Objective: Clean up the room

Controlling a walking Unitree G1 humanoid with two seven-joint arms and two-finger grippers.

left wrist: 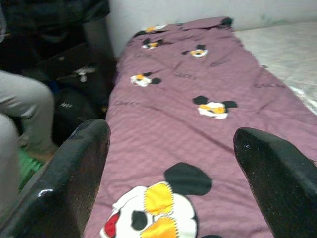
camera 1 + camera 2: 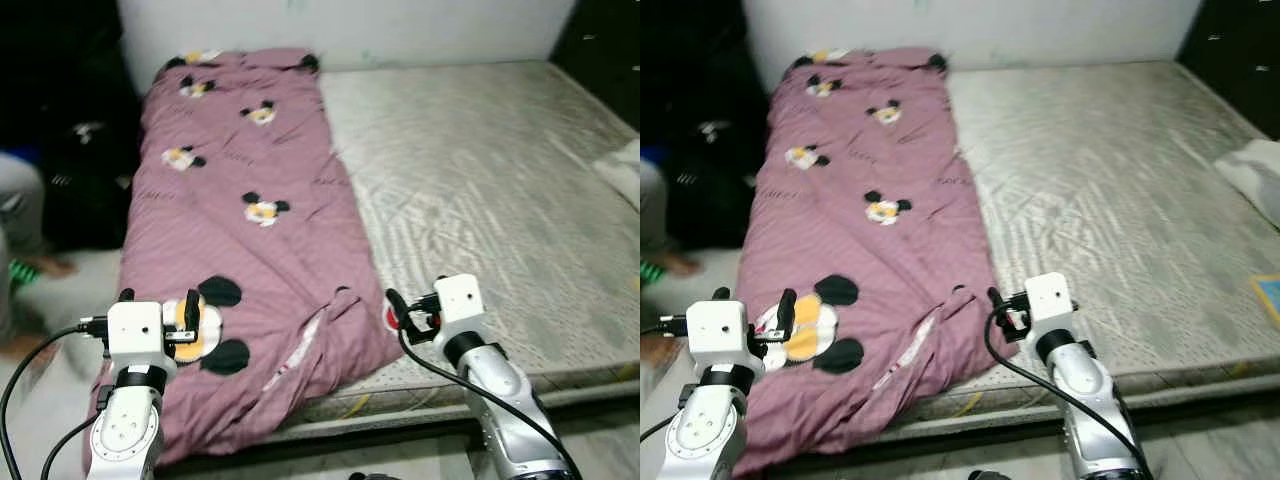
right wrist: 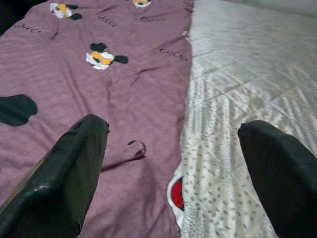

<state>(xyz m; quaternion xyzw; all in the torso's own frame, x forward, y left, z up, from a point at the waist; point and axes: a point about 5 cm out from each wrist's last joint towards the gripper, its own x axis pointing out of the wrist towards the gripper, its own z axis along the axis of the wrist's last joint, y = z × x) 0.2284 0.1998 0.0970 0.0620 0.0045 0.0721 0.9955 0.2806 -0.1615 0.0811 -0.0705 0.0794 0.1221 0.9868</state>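
Fingers (image 1: 277, 178) spread over blanket (image 2: 240, 220) | mattress (image 2: 480, 170) beside | person (image 2: 20, 220) left

Head views overlook the blanket (image 2: 240, 200) (wrists closer).

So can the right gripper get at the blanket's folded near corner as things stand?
Probably yes. The right gripper hangs open just beside the blanket, above the folded corner at the mattress edge. Nothing lies between them, so a short drop forward should reach it.
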